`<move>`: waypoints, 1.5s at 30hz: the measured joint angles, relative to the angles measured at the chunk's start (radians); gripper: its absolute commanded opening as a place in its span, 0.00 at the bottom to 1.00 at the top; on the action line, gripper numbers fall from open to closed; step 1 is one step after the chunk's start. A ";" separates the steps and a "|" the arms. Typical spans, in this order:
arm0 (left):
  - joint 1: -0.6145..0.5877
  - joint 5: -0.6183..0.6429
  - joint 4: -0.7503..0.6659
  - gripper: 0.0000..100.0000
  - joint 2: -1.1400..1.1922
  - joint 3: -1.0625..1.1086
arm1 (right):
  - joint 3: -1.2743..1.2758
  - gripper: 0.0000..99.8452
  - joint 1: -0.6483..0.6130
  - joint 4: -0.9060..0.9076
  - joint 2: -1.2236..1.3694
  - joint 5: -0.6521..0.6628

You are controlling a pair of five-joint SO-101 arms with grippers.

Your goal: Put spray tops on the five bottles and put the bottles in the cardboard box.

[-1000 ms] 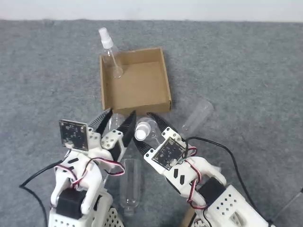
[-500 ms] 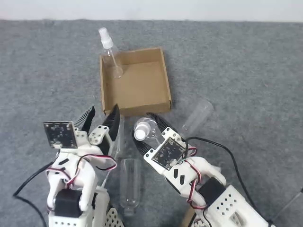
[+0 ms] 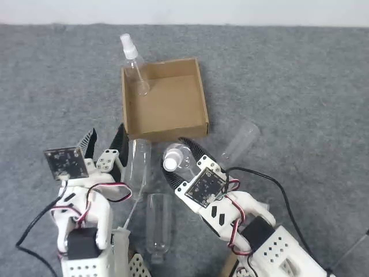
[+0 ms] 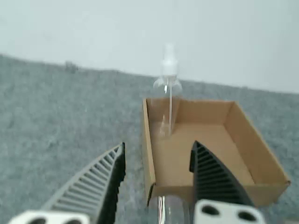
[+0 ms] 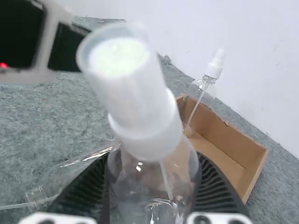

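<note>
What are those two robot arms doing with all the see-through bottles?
They are putting spray tops on bottles and packing them. The right gripper is shut on a capped bottle, holding it upright just in front of the cardboard box. The left gripper is open and holds nothing, next to a lying bottle. One sprayer bottle already stands in a corner of the box. Two other bottles lie on the grey carpet.
</note>
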 measured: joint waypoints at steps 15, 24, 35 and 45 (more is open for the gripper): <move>-0.008 -0.003 0.000 0.21 0.000 0.129 | 0.000 0.10 0.000 0.000 0.000 -0.077; -0.006 -0.003 0.000 0.21 0.000 0.129 | 0.000 0.10 0.000 0.000 0.000 -0.072; -0.008 -0.057 -0.061 0.21 0.000 0.172 | 0.000 0.09 0.000 0.000 0.000 -0.072; -0.006 -0.058 -0.061 0.21 0.000 0.172 | -0.005 0.09 0.000 0.000 0.000 -0.066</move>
